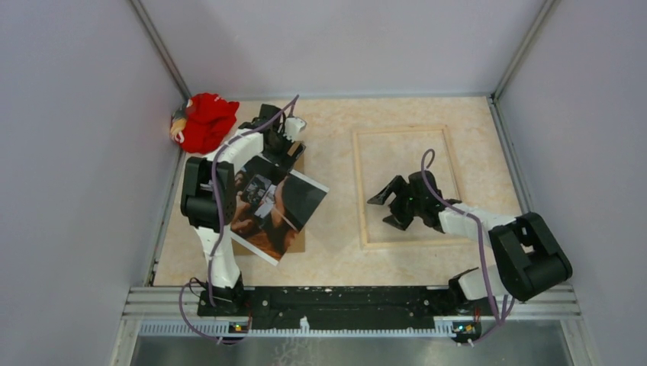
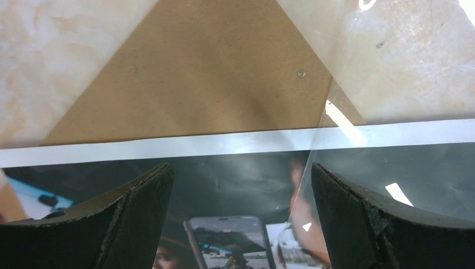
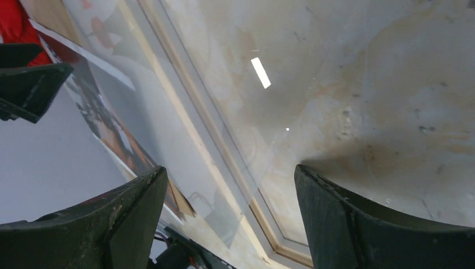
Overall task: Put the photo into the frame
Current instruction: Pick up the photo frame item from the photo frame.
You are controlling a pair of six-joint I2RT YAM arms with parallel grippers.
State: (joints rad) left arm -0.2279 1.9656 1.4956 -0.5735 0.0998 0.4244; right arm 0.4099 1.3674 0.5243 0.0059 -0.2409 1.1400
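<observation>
We see left fingers (image 2: 140,213) spread wide, empty, over the photo (image 1: 286,206) at nine o'clock; right fingers (image 3: 347,218) likewise over the frame (image 1: 400,131) at three o'clock.

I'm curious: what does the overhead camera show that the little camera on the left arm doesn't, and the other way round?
Only the top external view shows the frame, with the right gripper open over it, and a red cloth item in the far left corner. Only the left wrist view makes plain that the left gripper is open, its fingers spread over the print. Both show the photo, with its white border, overlapping the brown board.
</observation>
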